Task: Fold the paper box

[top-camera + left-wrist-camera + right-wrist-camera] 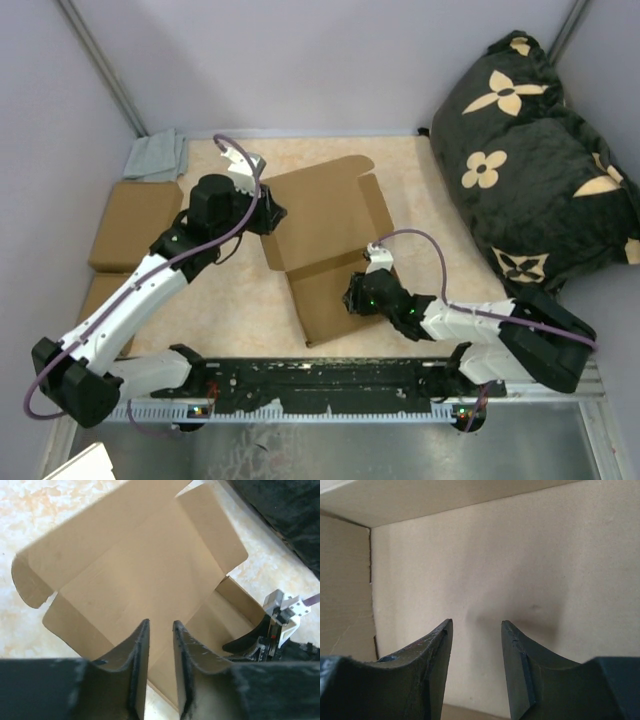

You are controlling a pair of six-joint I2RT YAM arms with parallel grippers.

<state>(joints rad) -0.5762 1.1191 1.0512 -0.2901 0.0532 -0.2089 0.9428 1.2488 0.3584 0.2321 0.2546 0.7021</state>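
**Item 1, paper box** (325, 225): a brown corrugated mailer, partly formed. It lay at the middle of the table (440, 230), between the 2 arms. The broad lid panel, with side flaps and a notched far edge, stood tilted up toward the far side. The shallow tray part lay nearer the arm bases with low walls raised.

**Item 2, left gripper** (272, 215): positioned at the box's left edge, beside the lid panel. In the left wrist view its 2 fingers (137, 655) hung above the cardboard with a narrow gap between them. Cardboard and table showed through that gap and nothing was pinched, so it was released.

**Item 3, right gripper** (352, 297): positioned at the right side of the tray part and reaching in. In the right wrist view its 2 fingers stood parted with nothing between them, facing a plain inner panel at close range. Whether the tips touched the cardboard could not be told.

**Item 4, closed brown boxes** (135, 225): 2 of them, along the table's left edge, 1 behind the other, well apart from the mailer.

**Item 5, grey cloth** (158, 155): at the far left corner, just beyond those boxes.

**Item 6, black cushion** (530, 150): tan flower motifs, at the far right.

**Item 7, purple cable** (240, 215): 1 looped along each arm.
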